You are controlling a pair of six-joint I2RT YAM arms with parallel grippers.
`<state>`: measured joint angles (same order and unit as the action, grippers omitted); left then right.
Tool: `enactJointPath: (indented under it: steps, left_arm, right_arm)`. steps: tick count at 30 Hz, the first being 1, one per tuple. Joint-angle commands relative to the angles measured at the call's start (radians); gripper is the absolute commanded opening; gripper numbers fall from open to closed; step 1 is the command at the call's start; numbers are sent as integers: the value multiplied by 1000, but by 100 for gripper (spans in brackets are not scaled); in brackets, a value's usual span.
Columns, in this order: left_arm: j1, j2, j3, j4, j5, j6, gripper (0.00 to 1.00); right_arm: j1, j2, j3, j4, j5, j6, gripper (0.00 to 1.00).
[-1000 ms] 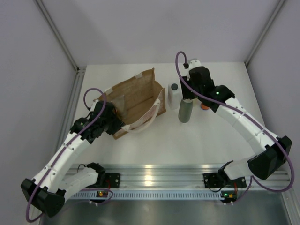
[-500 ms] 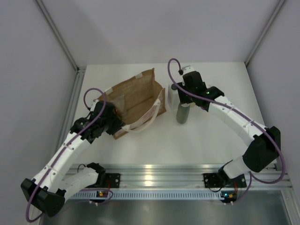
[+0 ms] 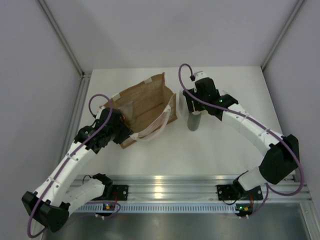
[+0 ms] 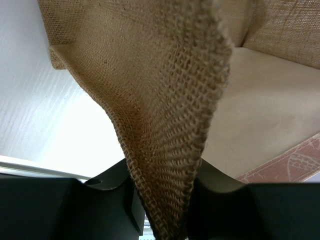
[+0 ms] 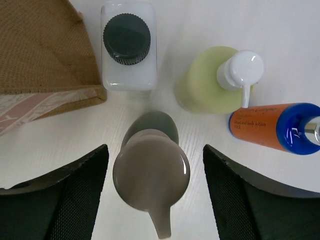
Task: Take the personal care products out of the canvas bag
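- On the white table (image 3: pixel 225 145), left of the middle, sits the brown canvas bag (image 3: pixel 145 107) with its mouth open.
- Just beside the bag stand a white bottle (image 5: pixel 127 55) with a black cap, a grey-green pump bottle (image 5: pixel 150 170) and a yellow-green bottle (image 5: pixel 205 82). A blue-orange pump bottle stands next to them.
- The right gripper (image 5: pixel 155 172) hangs over the grey-green pump bottle. Its fingers are wide apart, one on each side, not touching it.
- The left gripper (image 4: pixel 162 200) pinches the bag's edge tight.
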<state>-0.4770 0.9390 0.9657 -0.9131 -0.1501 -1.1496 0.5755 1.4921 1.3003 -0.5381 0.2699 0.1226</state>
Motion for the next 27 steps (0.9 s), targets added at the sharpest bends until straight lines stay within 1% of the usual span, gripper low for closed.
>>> enactJointPath:
  steps: [1,4,5,8,9,11,12,13,14,16,18,19,21,22,23,26,27]
  left_arm:
    - [0,-19,1,14,4,5,35]
    - [0,-14,7,14,6,11,36]
    - [-2,-14,8,14,6,10,36]
    - [-2,-23,7,14,0,13,37]
    - [-2,-28,4,14,-3,13,37]
    - [0,-40,-4,14,-9,10,38]
    - [-2,-42,-7,13,-15,10,38]
    - [0,-45,-13,14,-19,8,38]
    - [-2,-46,-16,14,-23,7,39]
    - [-2,-45,-19,14,-29,8,46]
    - [-2,-40,-18,8,-34,14,49]
    - [0,-39,-13,5,-45,14,52]
    - [0,-29,7,-1,-54,21,54]
    - [0,-26,14,-4,-65,25,53]
    - [0,-22,21,-7,-69,27,50]
    - [0,-12,31,-9,-74,24,31]
    - [0,-12,27,-9,-72,22,30]
  right_arm:
    - [4,-85,25,69,-1,-9,75]
    - [4,-95,97,9,-14,-18,77]
    - [6,-95,146,-8,-24,-18,77]
    - [14,-90,244,-51,-157,5,76]
    - [20,-84,266,-56,-249,20,76]
    - [78,-58,319,-56,-313,57,75]
    - [108,-47,336,-56,-319,61,75]
    - [177,-33,368,-54,-324,55,76]
    - [213,-18,382,-54,-328,48,75]
    - [292,46,408,-49,-342,14,76]
    - [328,123,444,-46,-377,-29,76]
    - [351,149,458,-48,-383,-75,76]
    - [360,212,502,-46,-397,-106,76]
    - [360,230,536,-48,-402,-115,76]
    - [360,265,550,-48,-406,-129,76]
    - [360,316,577,-48,-420,-150,75]
    - [363,327,579,-46,-432,-155,75]
